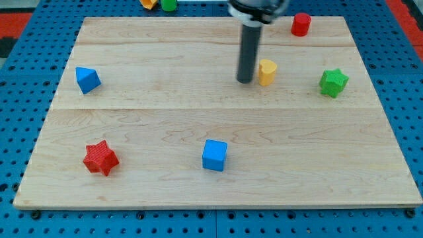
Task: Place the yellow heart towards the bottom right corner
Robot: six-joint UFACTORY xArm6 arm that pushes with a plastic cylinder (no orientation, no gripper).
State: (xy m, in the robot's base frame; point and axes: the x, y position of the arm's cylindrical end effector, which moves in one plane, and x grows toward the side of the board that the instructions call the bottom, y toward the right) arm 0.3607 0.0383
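The yellow heart lies on the wooden board, right of centre in the upper half. My tip rests on the board just to the heart's left, a small gap away or barely touching; I cannot tell which. The dark rod comes down from the view's top.
A green star lies to the heart's right. A red cylinder is at the top right. A blue triangular block is at the left, a red star at the lower left, a blue cube at the lower middle. Orange and green blocks sit beyond the top edge.
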